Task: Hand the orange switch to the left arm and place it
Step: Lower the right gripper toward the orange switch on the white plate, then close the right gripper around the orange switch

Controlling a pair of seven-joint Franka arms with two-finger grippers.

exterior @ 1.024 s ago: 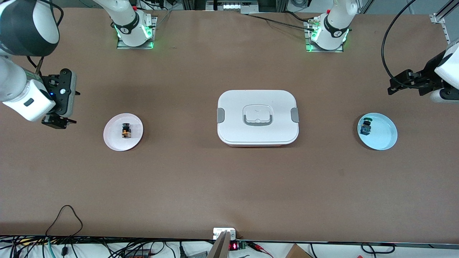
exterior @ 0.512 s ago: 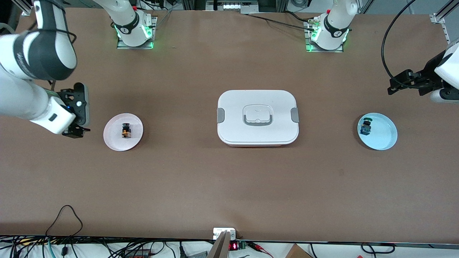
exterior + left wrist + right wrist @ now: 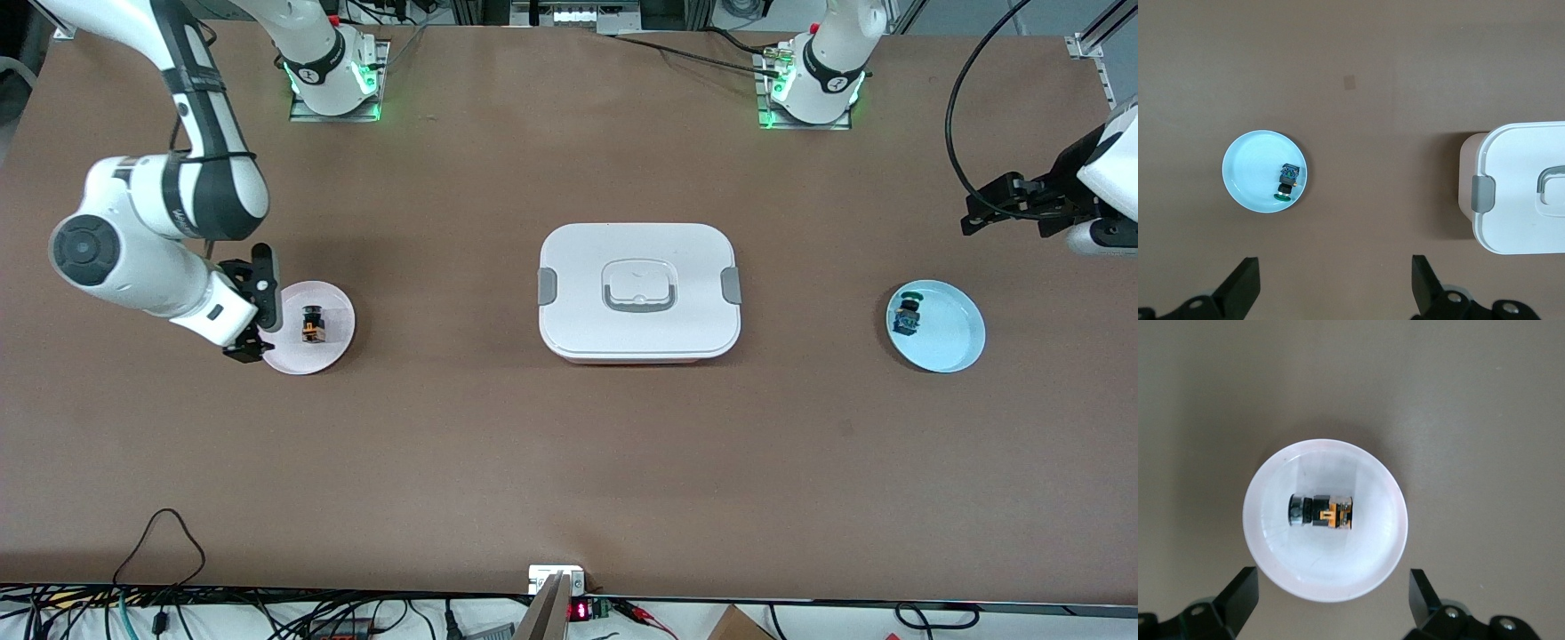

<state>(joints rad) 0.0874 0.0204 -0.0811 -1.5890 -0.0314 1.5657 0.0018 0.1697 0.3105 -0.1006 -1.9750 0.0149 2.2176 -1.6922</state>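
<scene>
The orange switch (image 3: pixel 311 324) lies on its side on a pink plate (image 3: pixel 289 353) toward the right arm's end of the table. In the right wrist view the switch (image 3: pixel 1322 511) sits at the middle of the plate (image 3: pixel 1331 590). My right gripper (image 3: pixel 253 313) hangs open and empty over the plate's outer edge, its jaws (image 3: pixel 1331 593) wider than the switch. The white lidded box (image 3: pixel 638 292) stands at the table's middle. My left gripper (image 3: pixel 978 209) waits open and empty (image 3: pixel 1335 273) over bare table at the left arm's end.
A light-blue plate (image 3: pixel 956 333) with a small blue switch with a green cap (image 3: pixel 907 313) lies toward the left arm's end; both show in the left wrist view (image 3: pixel 1248 170) (image 3: pixel 1287 181), with the box's end (image 3: pixel 1525 193). Cables run along the table's near edge.
My right arm has swung in from the table's end toward the pink plate; its gripper now hangs over the plate's edge. The left arm has not moved.
</scene>
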